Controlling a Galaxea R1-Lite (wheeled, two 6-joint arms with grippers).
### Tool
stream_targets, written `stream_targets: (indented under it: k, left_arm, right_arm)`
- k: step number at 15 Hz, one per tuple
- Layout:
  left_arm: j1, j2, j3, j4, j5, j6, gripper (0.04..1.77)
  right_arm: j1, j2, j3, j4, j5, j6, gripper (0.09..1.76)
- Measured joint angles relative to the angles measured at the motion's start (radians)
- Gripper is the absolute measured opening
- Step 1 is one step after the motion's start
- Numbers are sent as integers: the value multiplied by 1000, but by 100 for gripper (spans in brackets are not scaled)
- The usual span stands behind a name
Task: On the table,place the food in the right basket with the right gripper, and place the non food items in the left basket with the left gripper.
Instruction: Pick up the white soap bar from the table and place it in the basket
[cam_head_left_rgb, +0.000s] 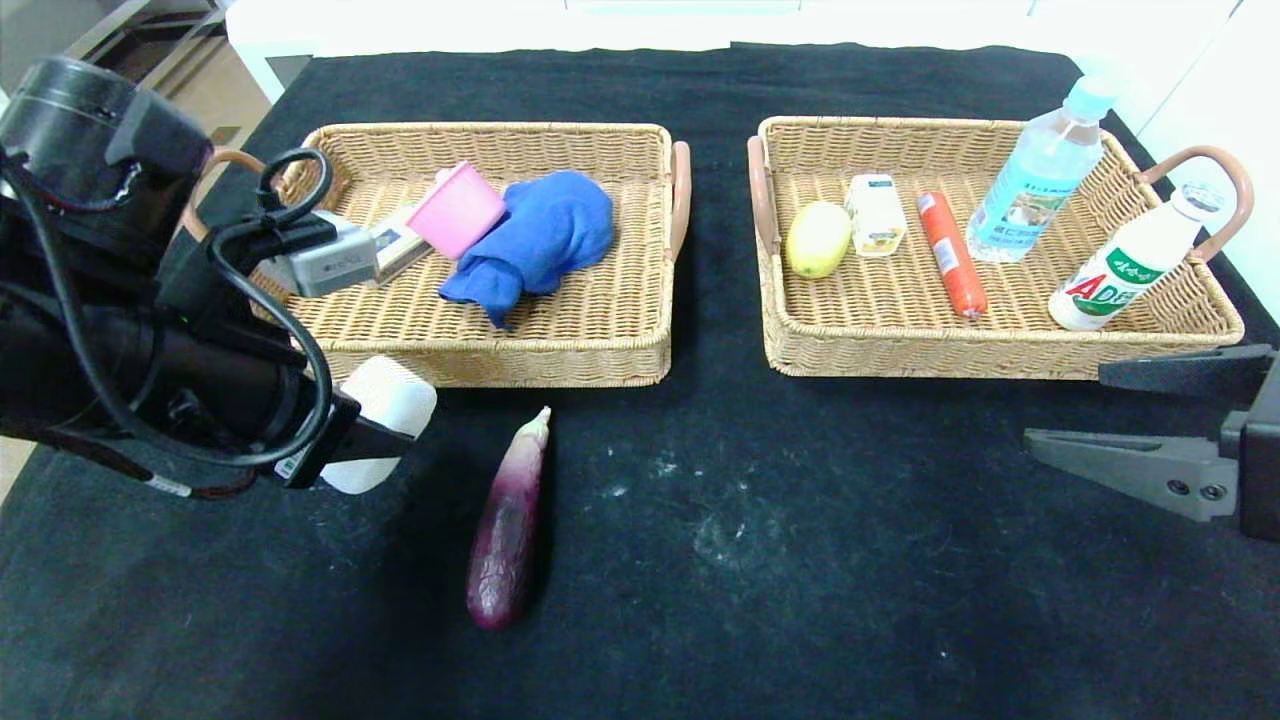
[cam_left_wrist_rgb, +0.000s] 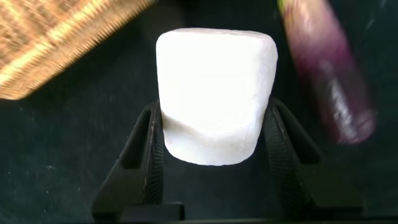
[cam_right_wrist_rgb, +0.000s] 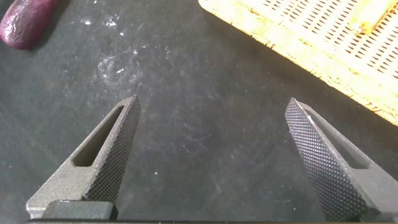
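Left gripper (cam_left_wrist_rgb: 214, 146): clamped on white rounded block (cam_left_wrist_rgb: 214, 93), lower left; clear woven wicker left basket (cam_head_left_rgb: 480, 340) rim before releasing. Right gripper (cam_right_wrist_rgb: 214, 155): jaws apart, idle.

Matt black cloth, dusted with pale smudges, covers the worktop (cam_head_left_rgb: 800, 520). Both baskets (cam_head_left_rgb: 560, 350) are woven wicker. The eggplant (cam_head_left_rgb: 508, 525) looks glossy; the white block (cam_left_wrist_rgb: 214, 93) looks matt and smooth. The right tool (cam_right_wrist_rgb: 211, 162) has knurled pads.

White block (cam_head_left_rgb: 392, 400) in left hand (cam_head_left_rgb: 375, 430)
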Motion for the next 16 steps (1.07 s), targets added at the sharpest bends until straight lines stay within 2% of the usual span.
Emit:
stream_targets:
  k: [8, 13, 16]
  left_arm:
    - [1, 55, -238, -10, 1, -108, 99]
    - [37, 153, -406, -17, 0, -157, 99]
    - [53, 203, -457, -81, -1, -200, 99]
  right_arm:
    - [-1, 0, -1, -1, -1, 0, 171]
    - [-11, -1, -2, -1, -1, 1, 171]
    - [-14, -1, -3, -3, 0, 2, 171]
